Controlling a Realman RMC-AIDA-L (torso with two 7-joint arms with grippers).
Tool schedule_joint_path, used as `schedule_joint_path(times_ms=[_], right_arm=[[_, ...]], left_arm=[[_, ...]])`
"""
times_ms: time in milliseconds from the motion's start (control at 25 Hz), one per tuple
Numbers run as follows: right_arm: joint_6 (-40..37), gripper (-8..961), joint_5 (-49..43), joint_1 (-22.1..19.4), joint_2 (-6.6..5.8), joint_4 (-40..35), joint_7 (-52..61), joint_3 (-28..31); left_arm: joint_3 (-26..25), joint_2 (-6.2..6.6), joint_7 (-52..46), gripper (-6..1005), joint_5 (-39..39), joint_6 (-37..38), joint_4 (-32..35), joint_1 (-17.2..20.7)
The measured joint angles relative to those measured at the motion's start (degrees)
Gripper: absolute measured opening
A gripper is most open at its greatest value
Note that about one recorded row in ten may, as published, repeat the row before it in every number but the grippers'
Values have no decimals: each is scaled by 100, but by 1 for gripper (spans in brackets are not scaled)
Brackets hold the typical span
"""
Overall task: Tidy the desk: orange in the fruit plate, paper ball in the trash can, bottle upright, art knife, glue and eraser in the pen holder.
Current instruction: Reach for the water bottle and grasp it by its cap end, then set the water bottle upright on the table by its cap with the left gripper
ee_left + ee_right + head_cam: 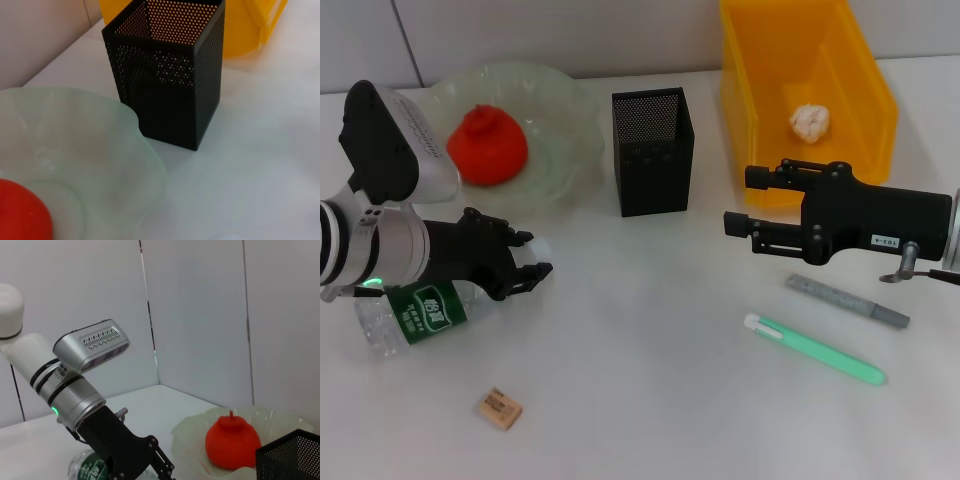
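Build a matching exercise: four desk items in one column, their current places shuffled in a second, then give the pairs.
1. orange
2. paper ball
3. bottle
4. eraser

A. lying on its side under the left gripper
B. in the yellow trash can
C. on bare table near the front edge
D. in the fruit plate

Pairs: 1-D, 2-B, 3-A, 4-C

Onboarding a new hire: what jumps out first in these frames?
Probably the yellow bin at the back right with a paper ball inside, and the orange in the pale plate at the back left. Next, the left gripper over a bottle lying on its side, front left.
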Motion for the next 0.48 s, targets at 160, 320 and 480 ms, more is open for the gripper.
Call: schedule_joint_path(times_ms=[160,320,480], right_arm=[[-8,690,3,0,0,2,0,6],[-13,690,5,5,0,2,0,7],[-19,690,7,9,0,3,0,7]], left_arm=[[-5,0,-17,448,-36,128,188,94],[-3,0,-16,452,-146,232,394,195],[-32,5,29,457,-420,409,675,358]])
